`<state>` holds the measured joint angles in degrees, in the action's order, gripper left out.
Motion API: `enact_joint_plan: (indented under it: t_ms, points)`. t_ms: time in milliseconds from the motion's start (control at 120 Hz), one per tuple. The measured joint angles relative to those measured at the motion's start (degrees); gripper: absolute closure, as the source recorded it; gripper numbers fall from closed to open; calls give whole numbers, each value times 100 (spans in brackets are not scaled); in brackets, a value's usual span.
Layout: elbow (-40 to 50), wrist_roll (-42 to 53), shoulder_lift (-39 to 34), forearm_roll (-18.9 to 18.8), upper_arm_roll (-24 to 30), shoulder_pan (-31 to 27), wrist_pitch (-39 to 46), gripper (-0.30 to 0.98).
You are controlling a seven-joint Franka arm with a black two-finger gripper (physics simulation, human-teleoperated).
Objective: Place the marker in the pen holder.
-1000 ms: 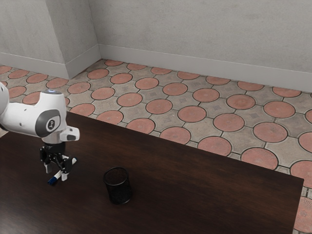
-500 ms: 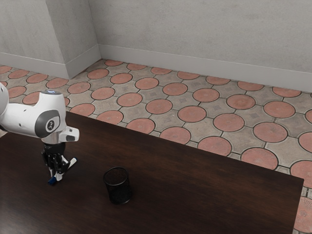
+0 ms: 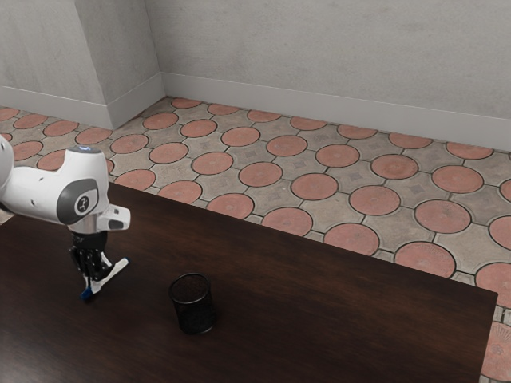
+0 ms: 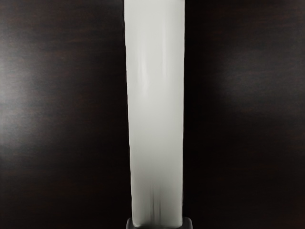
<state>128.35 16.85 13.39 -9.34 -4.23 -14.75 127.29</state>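
White-and-blue marker [image 3: 116, 270] low at the counter [image 3: 319, 311], now pinched in the previously wide hand [image 3: 90, 287]: probably ready to lift toward the pen holder [image 3: 195, 314], near four o'clock from it in the exterior view.

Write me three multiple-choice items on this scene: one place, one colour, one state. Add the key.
1. In the exterior view, the pen holder stands:
A) left of the end effector
B) right of it
C) directly under it

2. The barrel of the marker is:
A) white
B) red
C) green

3. The end effector is:
A) wide open
B) shut on the pen holder
C) shut on the marker

Key:
1 B: the holder stands on the table, toward the exterior view's right from the end effector.
2 A: the wrist view shows a white barrel.
3 C: the fingers meet the marker from both sides.
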Motion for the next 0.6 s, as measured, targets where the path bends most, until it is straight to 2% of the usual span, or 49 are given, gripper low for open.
enact_joint_plan:
  t_ms: [358,600]
  points:
    - [-177,-152,-677,-260,56,228,-154,79]
    - [-1707,-344,-642,-578,495,729,-973,79]
